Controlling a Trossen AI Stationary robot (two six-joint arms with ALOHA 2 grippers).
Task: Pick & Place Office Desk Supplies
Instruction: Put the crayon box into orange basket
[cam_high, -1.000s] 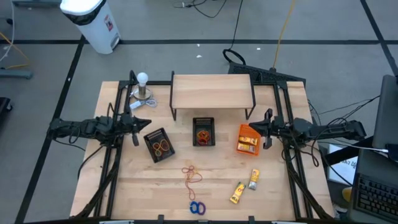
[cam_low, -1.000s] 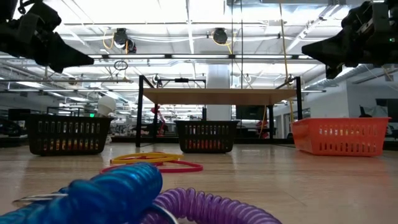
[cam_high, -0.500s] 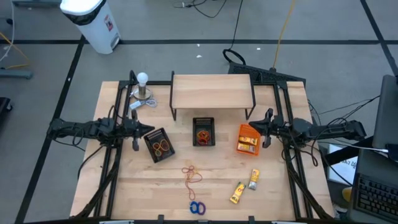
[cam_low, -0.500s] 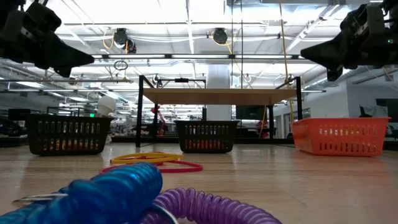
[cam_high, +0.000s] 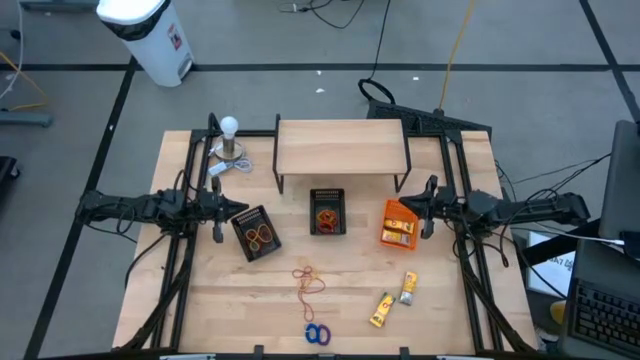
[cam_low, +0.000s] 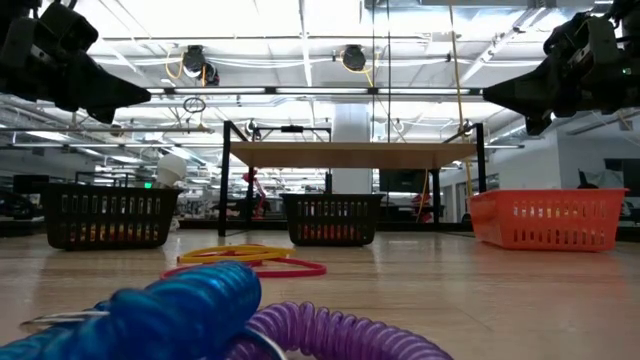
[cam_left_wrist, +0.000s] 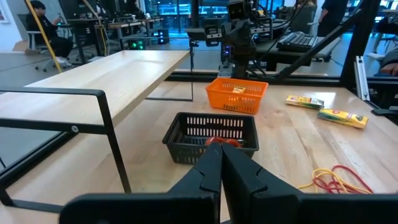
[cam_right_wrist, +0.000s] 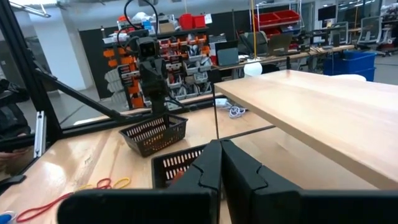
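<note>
- In the high view, three bins are seen in a row across the middle of the counter (cam_high: 200, 300): a black mesh bin (cam_high: 256, 233) at centre left, a second black mesh bin (cam_high: 327, 212) in the middle, and an orange bin (cam_high: 398, 224) at centre right.
- Orange and red rubber bands are held in the left mesh bin; red and orange ones are seen in the middle bin; yellow packets lie in the orange bin.
- Loose supplies are left on the lower part of the counter: a tangle of rubber bands (cam_high: 309, 281) at lower centre, blue rings (cam_high: 317, 334) by the bottom edge, and two yellow packets (cam_high: 394, 298) at lower right.
- The left gripper (cam_high: 232, 207) is held above the counter just beside the left mesh bin, fingers pressed together on nothing.
- The right gripper (cam_high: 407, 205) is poised just beside the orange bin, likewise closed and empty.
- A wooden shelf (cam_high: 341, 148) and a white bulb on a metal base (cam_high: 231, 140) are placed in the upper part of the counter.
- Only in the low view are a blue coil (cam_low: 180, 310) and a purple coil (cam_low: 340, 335) shown large in the foreground, with yellow and red bands behind them.
- In the left wrist view, a seated person (cam_left_wrist: 46, 34) is seen in the room at upper left.
</note>
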